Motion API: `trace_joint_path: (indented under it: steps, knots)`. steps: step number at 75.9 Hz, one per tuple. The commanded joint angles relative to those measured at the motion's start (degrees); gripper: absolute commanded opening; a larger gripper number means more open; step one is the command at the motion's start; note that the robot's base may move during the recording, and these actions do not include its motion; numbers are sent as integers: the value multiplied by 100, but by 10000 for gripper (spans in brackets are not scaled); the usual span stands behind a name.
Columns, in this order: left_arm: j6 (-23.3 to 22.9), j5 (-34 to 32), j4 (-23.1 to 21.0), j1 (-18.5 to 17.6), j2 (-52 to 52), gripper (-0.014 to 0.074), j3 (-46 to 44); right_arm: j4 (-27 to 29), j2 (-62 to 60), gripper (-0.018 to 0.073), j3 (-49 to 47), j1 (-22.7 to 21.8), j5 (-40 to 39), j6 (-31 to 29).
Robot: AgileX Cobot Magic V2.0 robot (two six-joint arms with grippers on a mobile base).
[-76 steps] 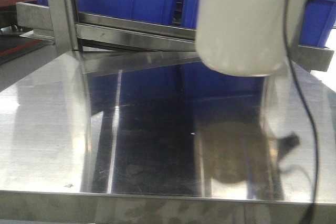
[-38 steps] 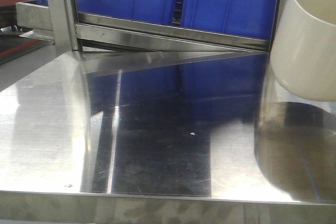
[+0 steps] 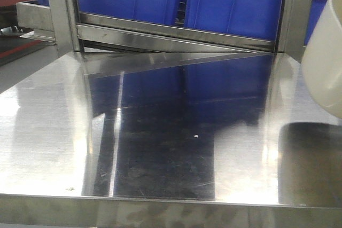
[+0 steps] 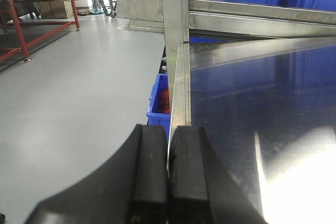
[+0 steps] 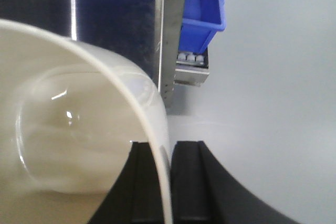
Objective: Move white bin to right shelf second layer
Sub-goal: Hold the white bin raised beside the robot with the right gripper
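Currently R gripper (image 5: 168,156) pinches glossy cream white bin (image 5: 79,129); L gripper (image 4: 168,145) clenched, empty.

Left gripper (image 4: 169,132) jaws closed, right gripper (image 5: 170,150) pinching white bin (image 5: 79,129) rim

The right gripper (image 5: 167,153) clamps the wall of the white bin (image 5: 63,145), one black finger (image 5: 189,182) outside the rim and the other inside. The bin's glossy cream hollow fills the left. Above it lies the dark, mirror-like counter (image 5: 105,14). Past the counter's steel edge, a blue crate (image 5: 202,9) sits over small white rollers (image 5: 190,57), with grey floor (image 5: 273,103) to the right
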Motion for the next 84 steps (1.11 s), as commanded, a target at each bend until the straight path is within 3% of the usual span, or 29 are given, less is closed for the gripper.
trace_joint_path:
  steps: [1,37,84]
  knots:
    - [-30,-501,0,-18,-80,85,211,-51,-489,48,-11,17,-574,-50]
    - [-30,-501,0,-18,-80,85,211,143,-2165,48,253,58,-450,-50]
    - [-30,-501,0,-18,-80,85,211,143,-2226,48,253,58,-450,-50]
